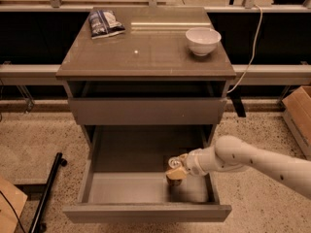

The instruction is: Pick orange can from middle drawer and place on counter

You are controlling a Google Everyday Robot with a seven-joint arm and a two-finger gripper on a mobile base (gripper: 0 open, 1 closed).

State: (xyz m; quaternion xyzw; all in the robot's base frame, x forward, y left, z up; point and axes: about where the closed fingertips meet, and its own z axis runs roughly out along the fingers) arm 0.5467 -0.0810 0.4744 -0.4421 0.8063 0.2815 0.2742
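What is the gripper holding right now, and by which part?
The gripper is holding the orange can by its top, in the middle drawer.

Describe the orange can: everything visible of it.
The orange can is small and dark orange-brown, with a shiny silver top. It appears to stand upright on the grey floor of the open middle drawer, toward the right front. The gripper is at its upper part and hides much of it. It is gripped.
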